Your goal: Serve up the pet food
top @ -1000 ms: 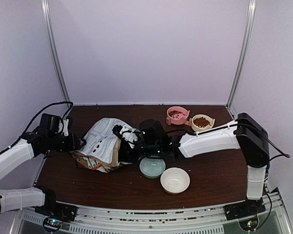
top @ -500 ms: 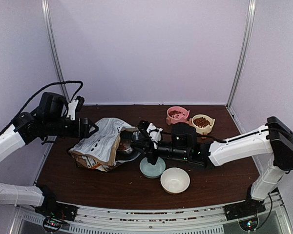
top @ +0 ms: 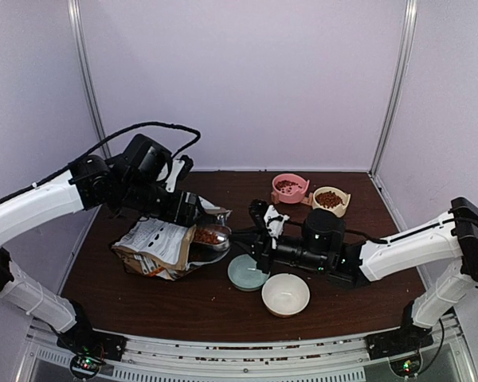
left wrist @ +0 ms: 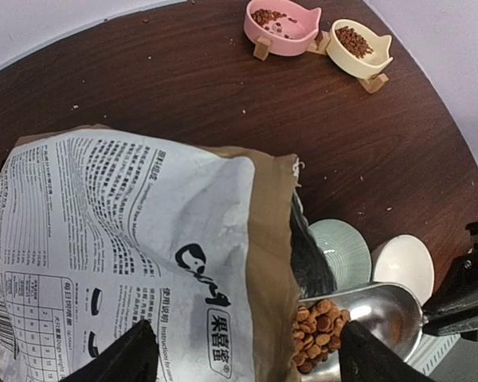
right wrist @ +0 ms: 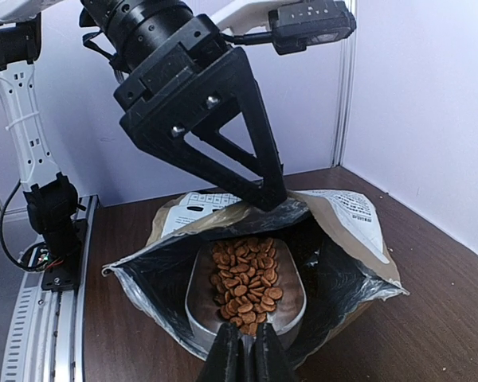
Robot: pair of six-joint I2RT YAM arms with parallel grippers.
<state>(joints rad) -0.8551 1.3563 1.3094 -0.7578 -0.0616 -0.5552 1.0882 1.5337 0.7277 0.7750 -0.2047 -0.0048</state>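
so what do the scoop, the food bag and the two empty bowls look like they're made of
Scoop: bare metal, likely steel; polished, mirror-like glare.
Food bag: brown paper outside with a matte printed panel, creased; silvery foil-like lining inside the mouth.
Pale green bowl and cream bowl: smooth and glossy, ceramic or hard plastic; the look leaves it open.

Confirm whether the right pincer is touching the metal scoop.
Touching. The right wrist view shows the right pincer shut on the near end of the scoop, with pet food heaped in it.

Scoop point(right wrist: 295, 302) in open bag point(top: 163, 243), beside green bowl point(top: 243, 278).
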